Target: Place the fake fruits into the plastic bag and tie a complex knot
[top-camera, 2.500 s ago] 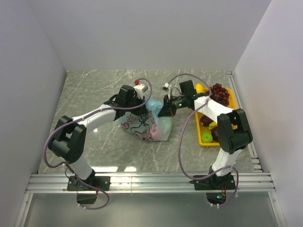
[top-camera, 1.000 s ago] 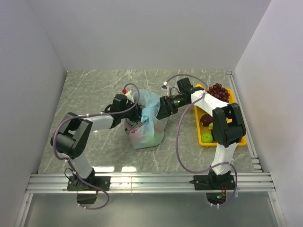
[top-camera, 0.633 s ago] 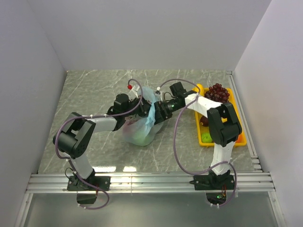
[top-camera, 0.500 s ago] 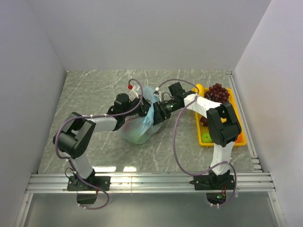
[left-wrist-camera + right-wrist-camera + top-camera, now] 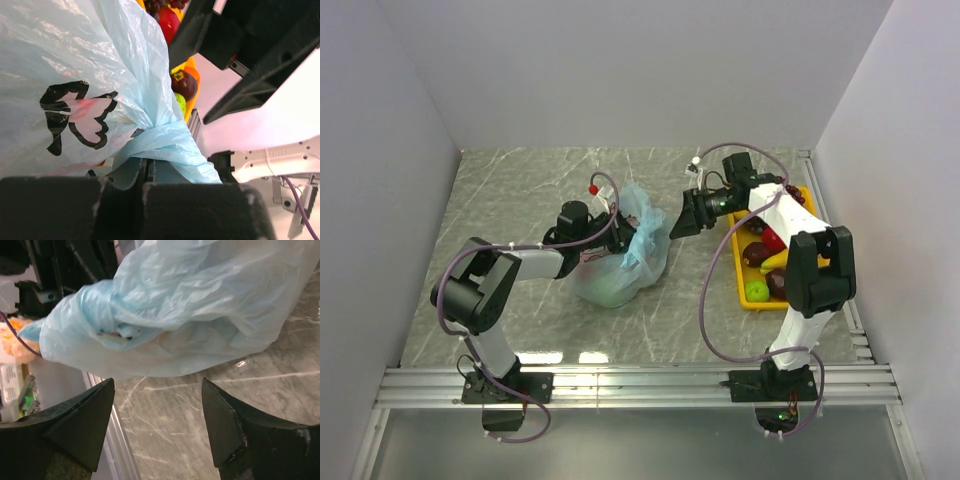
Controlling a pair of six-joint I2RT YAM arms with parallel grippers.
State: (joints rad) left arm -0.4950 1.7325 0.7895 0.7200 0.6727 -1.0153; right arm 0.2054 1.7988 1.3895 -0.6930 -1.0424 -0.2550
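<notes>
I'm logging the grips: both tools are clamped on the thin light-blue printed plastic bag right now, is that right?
Only the left tool is clamped on the thin light-blue printed plastic bag. The right tool is open with nothing between its jaws, as the right wrist view shows.

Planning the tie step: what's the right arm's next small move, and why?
Probably move the right gripper to the plastic bag and close on loose plastic near the left gripper: the right is open, empty and apart from the bag, while the left is shut on its twisted handle.
</notes>
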